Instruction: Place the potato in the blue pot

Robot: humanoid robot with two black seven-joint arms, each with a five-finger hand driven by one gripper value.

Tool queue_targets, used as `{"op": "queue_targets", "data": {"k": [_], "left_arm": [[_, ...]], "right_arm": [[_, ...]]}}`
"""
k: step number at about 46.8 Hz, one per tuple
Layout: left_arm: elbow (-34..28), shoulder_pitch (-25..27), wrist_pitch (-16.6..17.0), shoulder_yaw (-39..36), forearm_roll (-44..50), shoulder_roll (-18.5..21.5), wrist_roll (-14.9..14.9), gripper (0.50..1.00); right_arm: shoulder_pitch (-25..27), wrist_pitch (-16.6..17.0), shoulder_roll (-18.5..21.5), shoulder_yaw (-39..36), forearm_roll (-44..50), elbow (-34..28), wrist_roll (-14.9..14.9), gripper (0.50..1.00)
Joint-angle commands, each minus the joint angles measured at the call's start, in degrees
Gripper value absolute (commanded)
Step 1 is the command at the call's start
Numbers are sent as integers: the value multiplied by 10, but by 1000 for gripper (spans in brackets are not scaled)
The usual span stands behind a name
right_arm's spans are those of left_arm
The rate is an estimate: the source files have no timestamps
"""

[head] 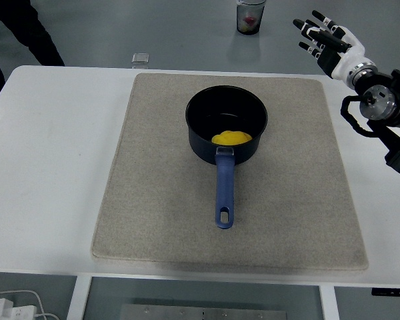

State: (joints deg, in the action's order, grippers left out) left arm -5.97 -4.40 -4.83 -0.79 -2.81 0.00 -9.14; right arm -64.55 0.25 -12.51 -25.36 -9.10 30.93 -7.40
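At the far left corner, beyond the table, a person's dark trouser leg (28,30) is seen on the grey floor. The white rectangular table (47,167) is covered across its middle by a large beige fabric mat (153,200). Just past the far edge of the table, to the left of centre, a small square silvery object (141,59) is seen lying on the floor. On the far half of the mat, the dark blue round metal pot (227,130) is placed upright, with its long blue handle (224,190) pointed toward the near edge. Inside the pot, the yellow rounded potato (231,138) is found resting on the bottom against the near wall, partly hidden by the rim. Farther back on the floor, a clear plastic cup (251,16) with something red inside is seen. At the far right, the robot's right hand (330,45), white and black, is raised well apart from the pot, beyond the table's far edge; its fingers are spread and nothing is gripped.
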Motion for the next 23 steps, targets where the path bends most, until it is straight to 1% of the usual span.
{"op": "queue_targets", "data": {"k": [1, 12, 23], "left_arm": [[0, 0, 0, 0, 0, 0, 0, 996], [-1, -1, 0, 0, 0, 0, 0, 996], [1, -3, 0, 0, 0, 0, 0, 996]], "right_arm": [[9, -6, 0, -29, -10, 0, 2, 930], [23, -5, 12, -111, -15, 0, 3, 930], [34, 1, 10, -118, -17, -1, 3, 930]]}}
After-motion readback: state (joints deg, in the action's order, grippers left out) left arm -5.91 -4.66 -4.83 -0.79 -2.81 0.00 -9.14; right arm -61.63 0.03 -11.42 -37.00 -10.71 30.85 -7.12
